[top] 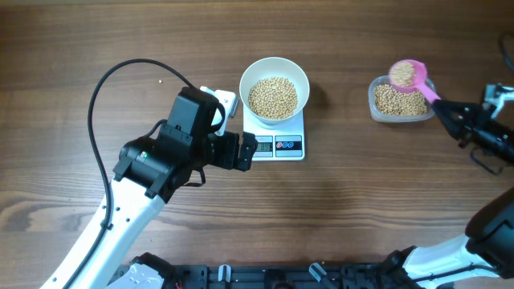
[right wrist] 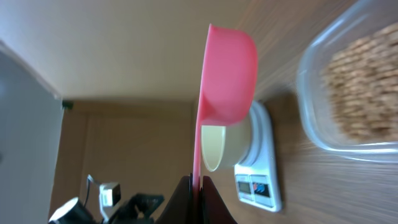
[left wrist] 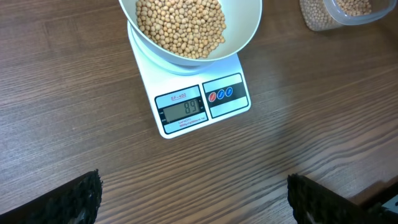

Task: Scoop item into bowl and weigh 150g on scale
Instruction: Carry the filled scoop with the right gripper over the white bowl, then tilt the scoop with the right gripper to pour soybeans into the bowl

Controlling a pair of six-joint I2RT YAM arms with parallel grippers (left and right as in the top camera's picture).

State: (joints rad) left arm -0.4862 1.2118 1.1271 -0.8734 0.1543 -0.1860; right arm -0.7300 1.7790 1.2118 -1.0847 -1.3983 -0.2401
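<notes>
Your brown wooden surface point(top: 361, 201) carries everything. The left pincer point(top: 247, 152) stands wide open and empty, just left of the scale's point(top: 273, 132) display strip. The white bowl point(top: 303, 80) sits on the scale's far part, partly filled with beans point(top: 273, 96). Far right, a clear tub point(top: 399, 103) holds more beans. The right pincer point(top: 450, 112) is clamped on the handle of a pink scoop point(top: 409, 75), loaded and above the tub's far edge.

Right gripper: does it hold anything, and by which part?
Yes. The right gripper is shut on the pink scoop, gripping the end of its handle; the scoop carries beans above the clear tub. The left gripper holds nothing.
</notes>
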